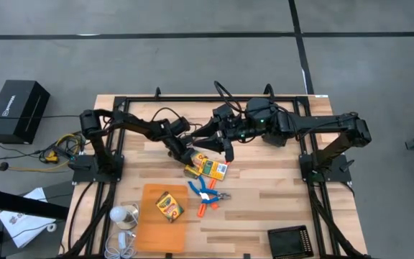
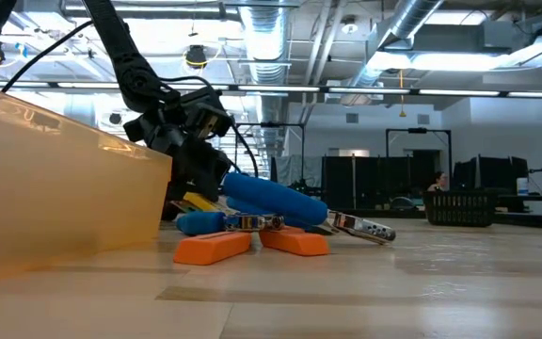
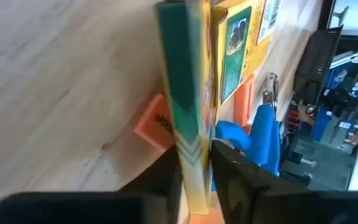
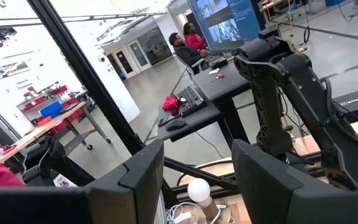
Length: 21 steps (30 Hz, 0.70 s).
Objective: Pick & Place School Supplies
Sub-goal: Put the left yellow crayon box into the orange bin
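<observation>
My left gripper (image 1: 187,157) (image 3: 194,168) is shut on a yellow-and-green crayon box (image 3: 188,106), seen edge-on in the left wrist view. A second crayon box (image 1: 213,169) (image 3: 241,37) lies flat on the table just beyond it. A third (image 1: 169,205) lies on the orange sheet (image 1: 153,223). The blue-handled tool (image 1: 205,188) (image 2: 271,198) rests across short orange sticks (image 2: 213,247) (image 2: 294,242) (image 3: 156,121). My right gripper (image 1: 226,147) (image 4: 197,180) is open and hovers above the table, much higher than the boxes, facing the room. My left gripper pinches the crayon box between its two fingers (image 3: 166,180) across its broad faces, at one end (image 3: 194,155). The box stands on edge, its length running away from the fingers. Whether its lower edge touches the table cannot be told.
A black tray (image 1: 290,241) sits at the table's near right corner. A white bulb-shaped object (image 1: 123,214) and cables lie by the near left edge. The orange sheet fills the low view's left (image 2: 64,188). People sit at a desk in the room (image 4: 188,40).
</observation>
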Each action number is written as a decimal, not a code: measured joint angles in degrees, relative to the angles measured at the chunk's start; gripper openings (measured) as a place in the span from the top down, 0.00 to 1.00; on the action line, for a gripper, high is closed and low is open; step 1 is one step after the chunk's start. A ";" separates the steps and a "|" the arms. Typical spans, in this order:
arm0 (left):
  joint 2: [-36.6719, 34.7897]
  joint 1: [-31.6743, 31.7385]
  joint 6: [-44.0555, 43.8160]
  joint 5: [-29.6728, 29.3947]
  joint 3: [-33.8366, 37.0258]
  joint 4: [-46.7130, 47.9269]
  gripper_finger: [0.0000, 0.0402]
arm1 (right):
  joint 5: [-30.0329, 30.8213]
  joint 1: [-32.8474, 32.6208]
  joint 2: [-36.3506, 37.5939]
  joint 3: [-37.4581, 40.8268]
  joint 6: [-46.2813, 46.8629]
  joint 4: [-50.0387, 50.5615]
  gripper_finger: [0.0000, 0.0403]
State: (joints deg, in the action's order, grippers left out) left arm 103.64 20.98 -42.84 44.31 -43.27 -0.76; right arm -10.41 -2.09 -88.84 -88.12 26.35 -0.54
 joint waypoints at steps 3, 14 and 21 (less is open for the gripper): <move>0.06 -0.06 -0.10 -0.04 0.04 -0.77 0.94 | 0.00 0.00 -0.02 0.00 0.02 0.00 0.55; -6.32 1.40 2.64 0.65 0.24 -2.31 0.94 | 0.00 0.01 -0.02 0.00 -0.87 -3.52 0.58; -19.24 5.00 3.53 2.89 0.18 -2.23 0.94 | -0.15 1.19 -0.04 -0.02 -1.34 -5.75 0.58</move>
State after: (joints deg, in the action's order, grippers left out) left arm 84.40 25.99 -39.31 47.20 -43.08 -2.99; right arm -10.57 -0.90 -88.88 -88.14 25.01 -6.28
